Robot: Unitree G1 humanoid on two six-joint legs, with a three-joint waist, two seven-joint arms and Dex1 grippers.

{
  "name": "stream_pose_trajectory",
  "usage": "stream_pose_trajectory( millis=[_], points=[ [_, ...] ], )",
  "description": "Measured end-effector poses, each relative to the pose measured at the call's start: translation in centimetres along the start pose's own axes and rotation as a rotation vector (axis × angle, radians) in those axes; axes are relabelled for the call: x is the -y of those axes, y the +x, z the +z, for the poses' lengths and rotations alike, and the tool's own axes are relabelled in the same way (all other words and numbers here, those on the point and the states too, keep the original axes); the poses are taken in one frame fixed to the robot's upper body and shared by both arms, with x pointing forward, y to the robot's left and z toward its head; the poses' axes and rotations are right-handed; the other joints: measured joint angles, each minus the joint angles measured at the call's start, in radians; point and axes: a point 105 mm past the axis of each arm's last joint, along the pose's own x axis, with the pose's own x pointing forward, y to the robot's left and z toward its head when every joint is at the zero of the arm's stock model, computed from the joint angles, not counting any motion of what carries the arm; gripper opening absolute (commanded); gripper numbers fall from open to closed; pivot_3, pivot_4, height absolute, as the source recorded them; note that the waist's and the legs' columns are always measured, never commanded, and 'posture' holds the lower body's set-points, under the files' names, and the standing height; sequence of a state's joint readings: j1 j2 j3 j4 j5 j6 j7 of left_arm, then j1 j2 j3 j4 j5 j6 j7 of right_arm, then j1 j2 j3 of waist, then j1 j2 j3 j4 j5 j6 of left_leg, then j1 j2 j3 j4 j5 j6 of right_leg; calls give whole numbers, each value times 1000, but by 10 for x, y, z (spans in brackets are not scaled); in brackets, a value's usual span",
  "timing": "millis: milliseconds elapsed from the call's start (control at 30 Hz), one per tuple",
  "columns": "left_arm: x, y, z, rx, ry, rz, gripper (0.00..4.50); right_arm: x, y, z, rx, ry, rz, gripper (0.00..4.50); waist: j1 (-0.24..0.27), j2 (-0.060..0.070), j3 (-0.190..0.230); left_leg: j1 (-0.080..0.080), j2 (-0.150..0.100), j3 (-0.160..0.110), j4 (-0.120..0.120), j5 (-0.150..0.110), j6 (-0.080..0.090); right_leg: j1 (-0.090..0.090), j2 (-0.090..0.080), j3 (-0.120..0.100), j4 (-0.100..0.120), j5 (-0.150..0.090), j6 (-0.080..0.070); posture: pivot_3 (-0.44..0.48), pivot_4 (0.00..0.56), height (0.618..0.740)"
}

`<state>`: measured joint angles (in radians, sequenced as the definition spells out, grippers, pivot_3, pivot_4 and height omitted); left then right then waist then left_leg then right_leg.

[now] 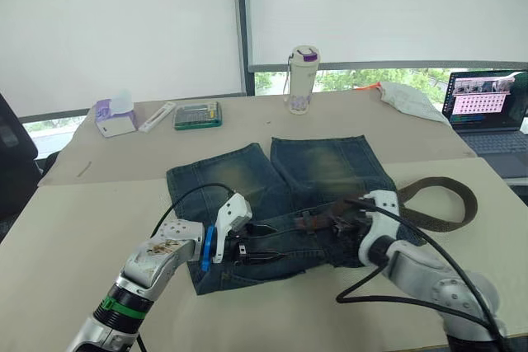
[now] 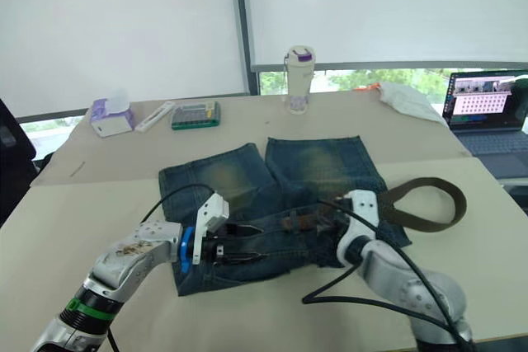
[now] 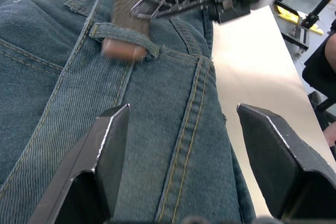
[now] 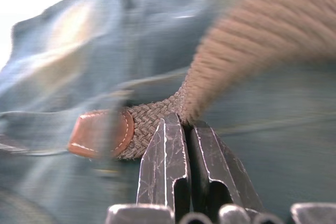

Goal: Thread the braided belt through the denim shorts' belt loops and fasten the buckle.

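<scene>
The denim shorts (image 1: pixel 247 183) lie flat on the table, waistband toward me. The braided belt (image 1: pixel 450 204) curls in a loop off the shorts' right side and runs back onto the waistband. My right gripper (image 4: pixel 185 121) is shut on the braided strap just behind its brown leather tip (image 4: pixel 102 135). That tip (image 3: pixel 123 51) pokes out from under a belt loop (image 3: pixel 126 36). My left gripper (image 3: pixel 181 111) hovers open over the waistband, a little short of the tip, with nothing between its fingers (image 3: pixel 107 140). I cannot make out the buckle.
At the table's far side stand a tissue box (image 1: pixel 114 117), a white stick (image 1: pixel 157 115), a green-edged calculator (image 1: pixel 197 114) and a white bottle (image 1: pixel 303 80). A white cloth (image 1: pixel 408 98) and an open laptop (image 1: pixel 487 105) sit at the back right.
</scene>
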<state>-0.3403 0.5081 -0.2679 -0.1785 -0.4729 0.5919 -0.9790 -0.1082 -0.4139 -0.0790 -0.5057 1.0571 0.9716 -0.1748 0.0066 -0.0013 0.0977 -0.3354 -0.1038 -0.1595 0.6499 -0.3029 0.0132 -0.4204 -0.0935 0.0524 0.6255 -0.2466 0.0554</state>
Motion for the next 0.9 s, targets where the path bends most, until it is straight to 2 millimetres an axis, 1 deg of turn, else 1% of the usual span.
stream_pose_trajectory(
  millis=[100,200,267,367,533,667,900],
  points=[
    [-5,-1,-2,-10,-27,37,3444,-10,4,-3,3,30,39,0,1,0,0,0,0,0,0,0,0,0,0,0,0,0,0,0,150,740],
    [-9,0,-9,-20,-132,70,3444,-17,10,-7,6,85,72,0,0,0,0,0,0,0,0,0,0,0,1,0,1,0,0,0,150,740],
    [-13,3,-12,-14,-236,93,3444,-16,12,-7,17,125,76,0,-1,0,0,0,0,0,0,0,0,-1,1,0,2,0,0,0,150,740],
    [-17,7,-12,-9,-348,115,3444,-16,13,-7,29,165,81,0,-4,0,0,0,0,0,0,0,0,-1,1,0,3,0,0,0,150,740],
    [-22,12,-8,20,-460,151,3444,-13,13,-5,38,180,74,0,-5,0,-1,0,0,0,0,0,-1,-1,1,0,3,0,0,0,150,740],
    [-23,11,-4,15,-489,158,3444,-12,12,-6,34,182,74,0,-5,0,-1,0,-1,0,0,0,-1,0,0,0,3,0,0,0,150,740],
    [-25,7,-5,5,-506,171,3444,-8,12,-10,8,153,59,0,-5,1,-1,1,-1,0,0,0,-1,0,0,0,3,0,0,0,150,740]
  ],
)
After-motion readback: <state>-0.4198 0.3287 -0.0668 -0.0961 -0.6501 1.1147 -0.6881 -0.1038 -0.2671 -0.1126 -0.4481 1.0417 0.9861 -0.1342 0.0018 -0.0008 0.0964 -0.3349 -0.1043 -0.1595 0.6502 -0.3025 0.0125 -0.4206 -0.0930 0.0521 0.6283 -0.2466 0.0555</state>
